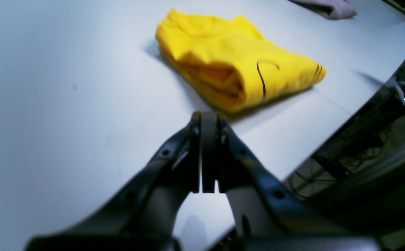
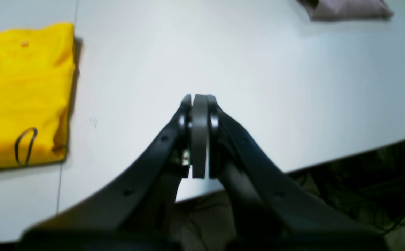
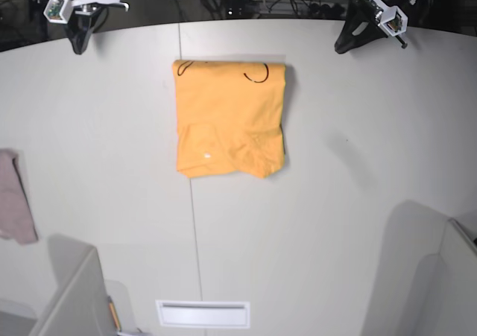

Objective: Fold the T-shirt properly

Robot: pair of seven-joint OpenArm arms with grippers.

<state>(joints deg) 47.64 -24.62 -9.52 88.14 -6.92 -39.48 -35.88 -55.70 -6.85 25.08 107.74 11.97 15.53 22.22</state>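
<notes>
Folded T-shirt (image 3: pixel 229 118) lying flat as a squarish orange-yellow block on the white table (image 3: pixel 335 217), near its far edge. Thin black curved marks along the shirt's far fold, small white dot near the close hem. Left gripper (image 3: pixel 344 45) at the far right table edge, right gripper (image 3: pixel 78 45) at the far left, both apart from the shirt. Pinkish-grey cloth (image 3: pixel 15 198) at the left edge, well apart.

My two wrist views are soft and blurred, and my own dark fingers (image 1: pixel 207 153) are out of focus. The white table (image 3: pixel 335 202) is unevenly bright. The T-shirt (image 1: pixel 230 66) throws a short shadow. Table edges bend like fisheye.
</notes>
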